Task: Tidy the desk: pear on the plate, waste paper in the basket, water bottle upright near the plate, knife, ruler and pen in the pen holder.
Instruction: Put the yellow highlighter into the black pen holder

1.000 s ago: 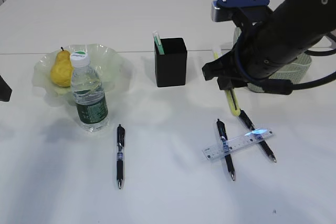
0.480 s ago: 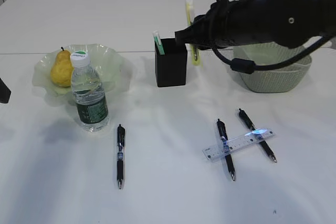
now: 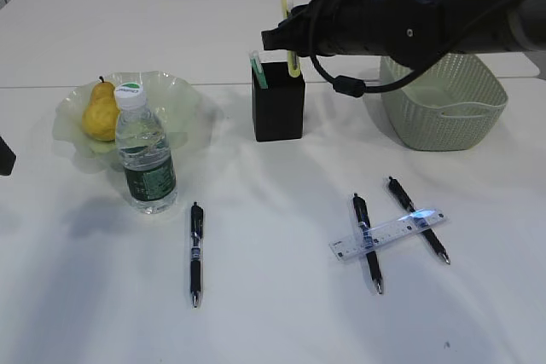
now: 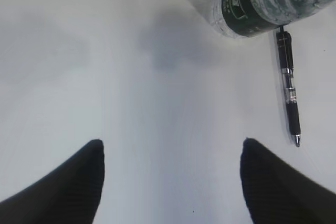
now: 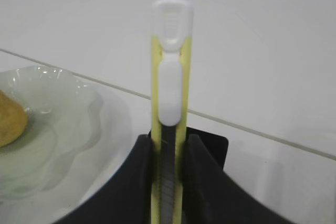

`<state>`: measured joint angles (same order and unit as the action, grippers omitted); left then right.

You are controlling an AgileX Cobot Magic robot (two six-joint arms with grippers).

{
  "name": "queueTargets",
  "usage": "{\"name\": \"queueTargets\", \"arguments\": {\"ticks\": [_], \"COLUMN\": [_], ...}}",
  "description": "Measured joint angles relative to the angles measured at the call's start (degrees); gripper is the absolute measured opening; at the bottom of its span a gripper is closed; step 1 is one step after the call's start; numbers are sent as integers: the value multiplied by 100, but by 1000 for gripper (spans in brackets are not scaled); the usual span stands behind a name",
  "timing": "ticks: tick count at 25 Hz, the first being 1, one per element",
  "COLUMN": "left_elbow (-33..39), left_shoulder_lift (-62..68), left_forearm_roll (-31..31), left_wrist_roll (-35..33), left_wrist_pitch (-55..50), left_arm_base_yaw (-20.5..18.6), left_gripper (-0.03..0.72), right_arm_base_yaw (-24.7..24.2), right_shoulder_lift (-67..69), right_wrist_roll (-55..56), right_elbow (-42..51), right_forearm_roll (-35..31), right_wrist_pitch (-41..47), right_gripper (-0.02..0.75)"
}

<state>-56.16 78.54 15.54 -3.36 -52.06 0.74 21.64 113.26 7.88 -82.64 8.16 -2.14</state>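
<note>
Right claw (image 5: 167, 161) clamped on yellow-and-white plastic utility knife (image 3: 288, 19), upright over the matte black square pen holder (image 3: 277, 104), tip at its mouth. The exterior high and right wrist views show the grip. Left claw (image 4: 170, 179) apart over bare white bench (image 3: 273, 313), near the clear green-labelled water bottle (image 4: 262, 3) and a black pen (image 4: 290, 90).
</note>
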Motion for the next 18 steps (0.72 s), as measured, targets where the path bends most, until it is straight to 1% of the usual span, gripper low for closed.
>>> {"name": "queueTargets", "arguments": {"ticks": [6, 12, 18], "left_elbow": [0, 0, 0], "left_shoulder_lift": [0, 0, 0], "left_forearm_roll": [0, 0, 0], "left_wrist_roll": [0, 0, 0], "left_wrist_pitch": [0, 0, 0], "left_arm_base_yaw": [0, 0, 0], "left_gripper": [573, 573, 573], "right_arm_base_yaw": [-175, -175, -175], "right_shoulder_lift": [381, 775, 1116], "right_wrist_roll": [0, 0, 0], "right_elbow": [-455, -731, -777], "right_forearm_roll": [0, 0, 0], "right_wrist_pitch": [-226, -578, -949], "right_gripper": [99, 99, 99]}}
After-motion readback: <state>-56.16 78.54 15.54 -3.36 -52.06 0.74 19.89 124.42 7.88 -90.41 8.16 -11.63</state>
